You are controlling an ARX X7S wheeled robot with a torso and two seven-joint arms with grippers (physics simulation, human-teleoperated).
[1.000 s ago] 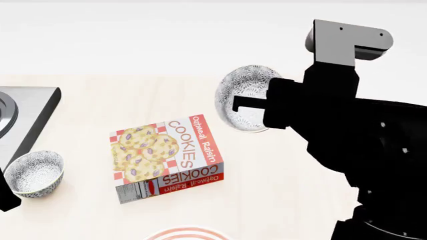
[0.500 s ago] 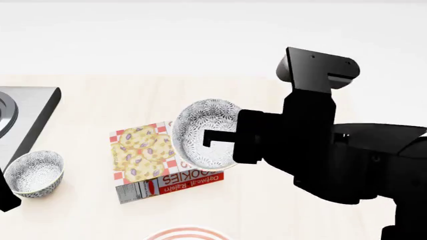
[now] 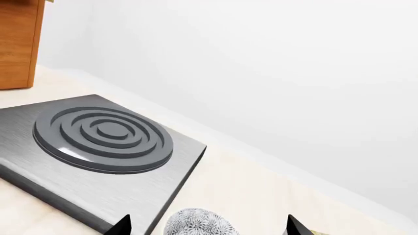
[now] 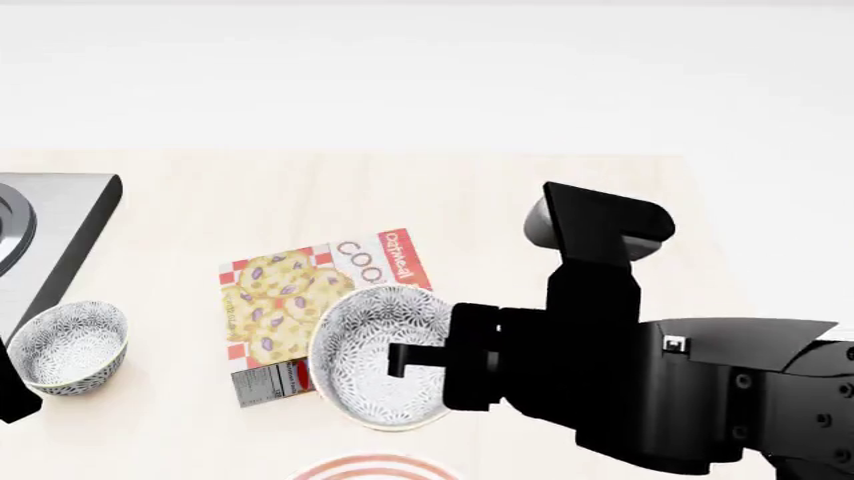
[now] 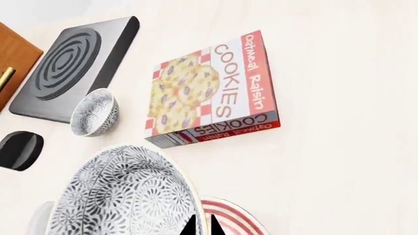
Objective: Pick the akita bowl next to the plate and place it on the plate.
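Tabletop (image 4: pixel 574 190) is carrying everything here; the cookie box (image 4: pixel 310 300) is lying flat mid-table, the hob (image 4: pixel 40 225) sitting at the robot's left edge. The right gripper (image 4: pixel 407 360) is holding the akita bowl (image 4: pixel 380 355) in the air, its fingers clamped on the bowl's rim, the bowl overlapping the box's near corner in the head view. The plate (image 4: pixel 376 468) is just peeking in at the bottom edge, slightly nearer the robot than the bowl. In the right wrist view the plate (image 5: pixel 232 218) is showing just beside the held bowl (image 5: pixel 124 196). Best move, I'd judge: carrying the bowl further toward the robot until it is centring over the plate, keeping it level, then lowering before releasing. The second speckled bowl (image 4: pixel 70 345) is sitting by the hob. Left gripper (image 3: pixel 205 226) is hanging beside that bowl with fingers spread wide, gripping nothing.
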